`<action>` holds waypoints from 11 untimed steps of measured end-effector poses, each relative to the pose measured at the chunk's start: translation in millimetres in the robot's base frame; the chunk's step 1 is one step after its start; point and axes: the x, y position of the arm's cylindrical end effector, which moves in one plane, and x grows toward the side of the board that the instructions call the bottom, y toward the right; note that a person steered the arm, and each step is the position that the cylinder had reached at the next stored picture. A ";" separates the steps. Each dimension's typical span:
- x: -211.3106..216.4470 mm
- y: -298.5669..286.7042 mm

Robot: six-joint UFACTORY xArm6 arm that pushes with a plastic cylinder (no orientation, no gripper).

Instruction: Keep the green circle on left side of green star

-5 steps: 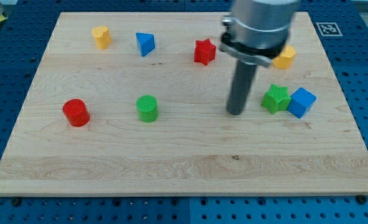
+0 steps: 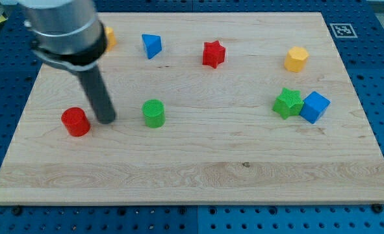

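Note:
The green circle (image 2: 153, 113) stands on the wooden board at centre left. The green star (image 2: 288, 103) lies far to its right, touching a blue cube (image 2: 315, 106). My tip (image 2: 106, 119) rests on the board between the red circle (image 2: 76, 121) on its left and the green circle on its right. It is a little nearer the red circle and touches neither block.
A blue triangle (image 2: 151, 45) and a red star (image 2: 213, 54) lie near the view's top. A yellow block (image 2: 296, 59) is at upper right. Another yellow block (image 2: 109, 37) is mostly hidden behind the arm at upper left. The board's edge (image 2: 192, 201) runs along the bottom.
My tip has swept from just left of the green star across to the view's left, ending between the red and green circles. The red circle has shifted slightly left. The other blocks have not moved.

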 end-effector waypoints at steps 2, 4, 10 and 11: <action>-56.4 149.8; -13.0 61.7; -30.3 77.5; -60.4 127.0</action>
